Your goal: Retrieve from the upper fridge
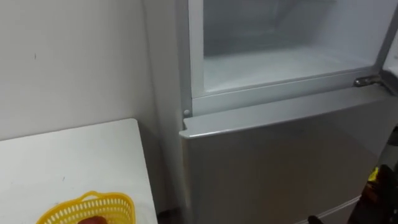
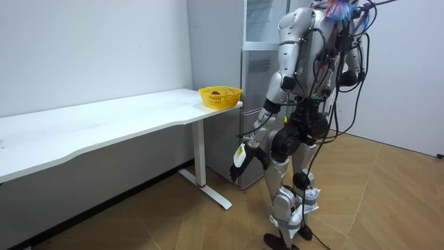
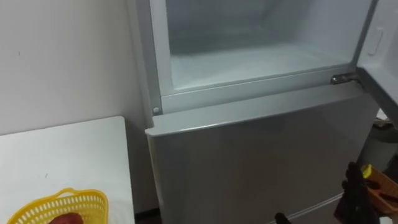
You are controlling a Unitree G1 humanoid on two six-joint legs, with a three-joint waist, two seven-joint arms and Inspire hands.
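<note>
The robot stands facing the fridge (image 1: 280, 168), whose upper compartment (image 1: 280, 62) is open and lower door is closed. A white table (image 1: 74, 155) stands just beside the fridge on the robot's left. A yellow basket (image 1: 93, 199) sits at the table end nearest the fridge, and a red item (image 1: 93, 220) lies in it. Left hand (image 2: 244, 155): hanging low before the thigh, fingers open. Right hand (image 1: 380, 190): at the lower right edge of the eye views, fingers open, holding nothing
</note>
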